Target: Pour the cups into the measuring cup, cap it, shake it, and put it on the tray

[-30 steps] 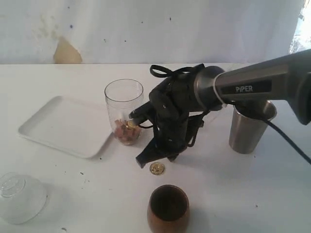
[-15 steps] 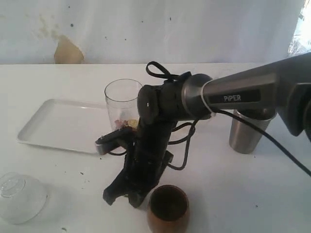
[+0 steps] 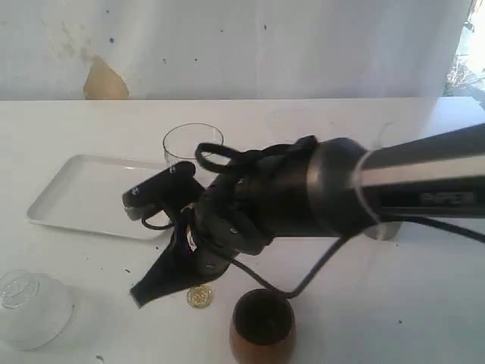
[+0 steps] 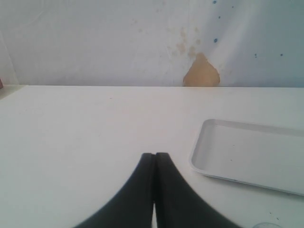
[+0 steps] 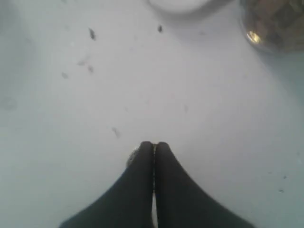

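My right arm reaches across the table, and its gripper [image 3: 141, 294] is shut on a gold coin, low over the table near the front left. The coin [image 3: 199, 296] is held off the table, and in the right wrist view the coin [image 5: 133, 156] peeks out next to the shut tips [image 5: 153, 144]. The brown wooden cup [image 3: 262, 326] stands upright at the front edge. The clear measuring cup [image 3: 186, 145] stands behind the arm, its brownish contents [image 5: 278, 21] showing in the right wrist view. Only the base [image 3: 383, 230] of the steel tumbler shows. The white tray [image 3: 83, 197] lies at the left. My left gripper [image 4: 154, 155] is shut and empty, to one side of the tray [image 4: 247, 152].
A clear cup [image 3: 26, 307] stands at the front left corner. Dark specks [image 5: 91, 33] dot the white table. A white wall with a tan patch [image 3: 104, 82] backs the table.
My right arm has swung from beside the measuring cup toward the front left and risen a little. The coin is now farther left and nearer the front edge. Both grippers stayed shut.
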You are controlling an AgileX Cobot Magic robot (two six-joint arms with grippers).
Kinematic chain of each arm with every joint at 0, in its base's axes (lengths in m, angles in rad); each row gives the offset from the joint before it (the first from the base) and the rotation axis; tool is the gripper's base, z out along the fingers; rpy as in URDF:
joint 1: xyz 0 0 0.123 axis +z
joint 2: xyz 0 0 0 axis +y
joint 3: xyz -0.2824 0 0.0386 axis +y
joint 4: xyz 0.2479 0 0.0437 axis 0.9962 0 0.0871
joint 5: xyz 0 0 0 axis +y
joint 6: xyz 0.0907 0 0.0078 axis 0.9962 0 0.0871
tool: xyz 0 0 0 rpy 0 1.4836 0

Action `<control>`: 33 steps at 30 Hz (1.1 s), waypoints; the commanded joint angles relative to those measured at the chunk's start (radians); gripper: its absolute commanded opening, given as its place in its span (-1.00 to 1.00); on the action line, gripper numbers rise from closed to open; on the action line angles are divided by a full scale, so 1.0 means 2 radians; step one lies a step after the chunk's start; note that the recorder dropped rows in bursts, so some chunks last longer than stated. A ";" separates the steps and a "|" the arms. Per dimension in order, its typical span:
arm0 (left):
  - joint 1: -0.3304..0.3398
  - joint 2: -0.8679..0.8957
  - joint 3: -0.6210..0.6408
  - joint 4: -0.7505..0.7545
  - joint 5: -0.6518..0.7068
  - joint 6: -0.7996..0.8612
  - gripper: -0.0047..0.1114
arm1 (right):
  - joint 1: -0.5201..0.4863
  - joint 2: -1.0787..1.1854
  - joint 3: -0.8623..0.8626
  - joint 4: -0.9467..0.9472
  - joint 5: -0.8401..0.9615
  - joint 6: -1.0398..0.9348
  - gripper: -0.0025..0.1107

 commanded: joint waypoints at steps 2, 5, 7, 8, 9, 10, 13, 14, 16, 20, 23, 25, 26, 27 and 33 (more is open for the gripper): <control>-0.003 -0.002 0.002 -0.002 -0.005 0.000 -0.91 | -0.002 0.074 -0.081 -0.062 0.103 0.029 -0.96; -0.003 -0.002 0.002 -0.002 -0.005 0.000 -0.91 | 0.005 0.094 -0.082 -0.023 0.137 -0.005 -0.96; -0.003 -0.002 0.002 -0.002 -0.005 0.000 -0.91 | 0.027 0.101 -0.082 0.054 0.146 -0.099 -0.96; -0.003 -0.002 0.002 -0.002 -0.005 0.000 -0.91 | 0.041 0.102 -0.082 0.099 0.142 -0.159 -0.96; -0.003 -0.002 0.002 -0.002 -0.005 0.000 -0.91 | 0.079 0.098 -0.089 0.253 0.186 -0.305 -0.96; -0.003 -0.002 0.002 -0.002 -0.005 0.000 -0.91 | 0.103 0.092 -0.094 0.330 0.234 -0.383 -0.96; -0.003 -0.002 0.002 -0.002 -0.005 0.000 -0.91 | 0.167 0.056 -0.096 0.373 0.321 -0.481 -0.96; -0.003 -0.002 0.002 -0.002 -0.005 0.000 -0.91 | 0.179 0.041 -0.096 0.312 0.309 -0.435 -0.96; -0.003 -0.002 0.002 -0.002 -0.005 0.000 -0.91 | 0.182 0.015 -0.096 0.159 0.250 -0.263 -0.96; -0.003 -0.002 0.002 -0.002 -0.005 0.000 -0.91 | 0.147 -0.015 -0.097 -0.039 0.144 -0.096 -0.96; -0.003 -0.002 0.002 -0.002 -0.005 0.000 -0.91 | 0.106 0.000 -0.097 0.031 0.065 -0.109 -0.96; -0.003 -0.002 0.002 -0.002 -0.005 0.000 -0.91 | 0.088 0.024 -0.102 0.094 0.037 -0.156 -0.96; -0.003 -0.002 0.002 -0.002 -0.005 0.000 -0.91 | 0.081 0.041 -0.108 0.120 0.035 -0.176 -0.96; -0.003 -0.002 0.002 -0.002 -0.005 0.000 -0.91 | 0.077 0.055 -0.114 0.138 0.035 -0.186 -0.96; -0.003 -0.002 0.002 -0.002 -0.005 0.000 -0.91 | 0.076 0.149 -0.162 0.137 0.087 -0.196 -0.96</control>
